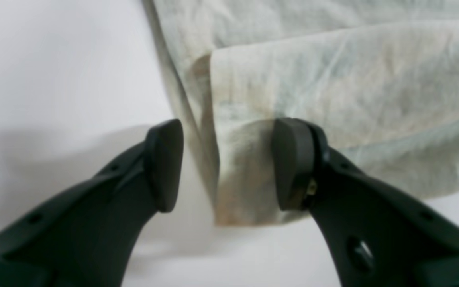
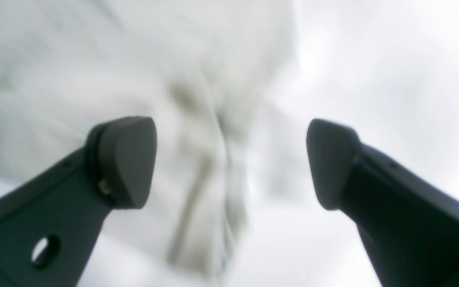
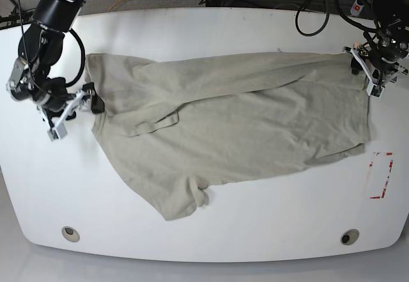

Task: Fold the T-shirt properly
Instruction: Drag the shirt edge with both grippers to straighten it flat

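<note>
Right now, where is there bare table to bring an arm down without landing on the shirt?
The T-shirt covers most of the middle. Bare table runs along the far edge beyond it, and a wide strip lies along the near edge, widest at the near right around the red marking. It is crowded at both shirt ends, where the left gripper and right gripper sit.
</note>
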